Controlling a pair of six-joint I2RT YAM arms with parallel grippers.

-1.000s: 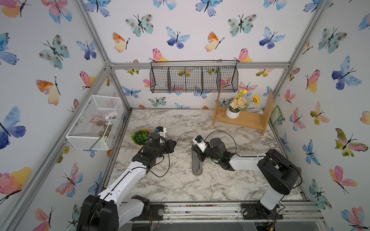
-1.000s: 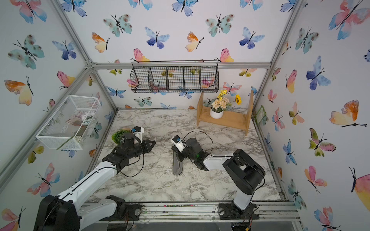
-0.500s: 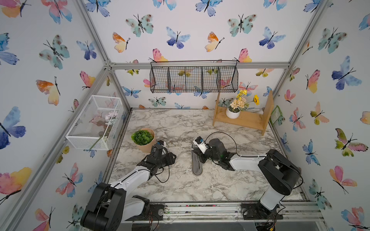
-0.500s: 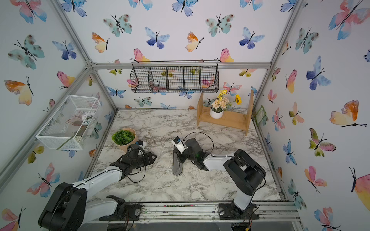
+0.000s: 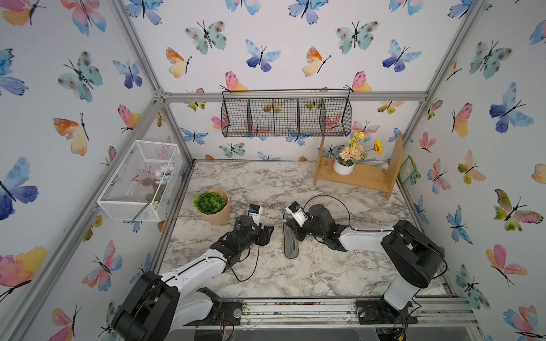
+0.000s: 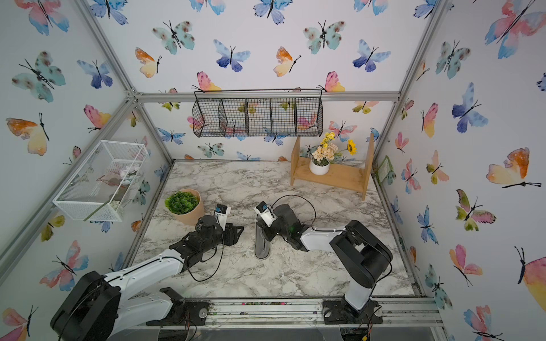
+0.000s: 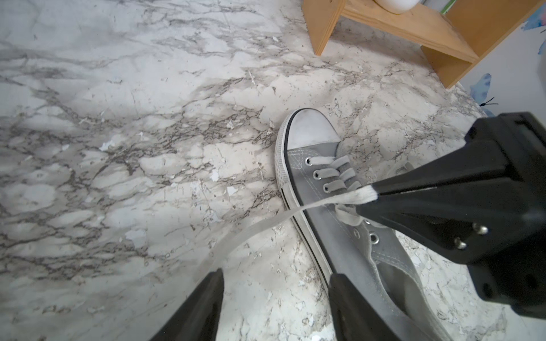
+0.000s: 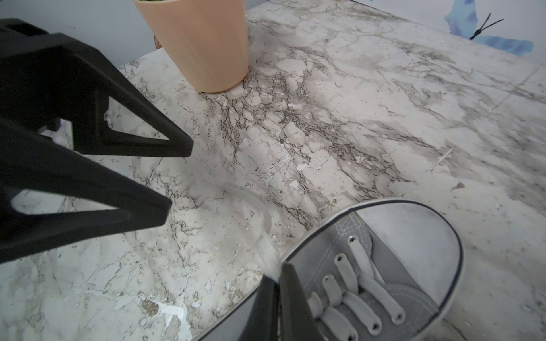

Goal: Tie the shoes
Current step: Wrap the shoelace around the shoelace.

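potted plant [image 5: 210,203]: green leaves in a peach pot on the marble table [image 5: 325,274], left of my left arm; my right wrist view shows only the pot's wall.
left gripper [image 7: 276,273]: my jaws stand well apart with nothing between them, low over the table just beside the sneaker [image 7: 319,165].
lace [image 7: 266,224]: a flat white strand runs off the shoe's side and across the table toward one of my left fingers [image 7: 206,304]. It blurs there, so I cannot tell whether they touch.
sneaker: grey canvas with a white toe cap, upright on its sole mid-table between my two grippers, toe toward the back wall.
right gripper [image 8: 279,273]: my jaws are pressed together on the lace, right over the eyelets.
wooden shelf [image 5: 357,178]: at the back right, carrying a white flower pot [image 5: 343,168].
green card [image 5: 407,169]: on the right wall; its print is too small to read.
views: both top views show my whole arms, but the lace is too thin to make out there. Only the wrist views show it and my pinch.
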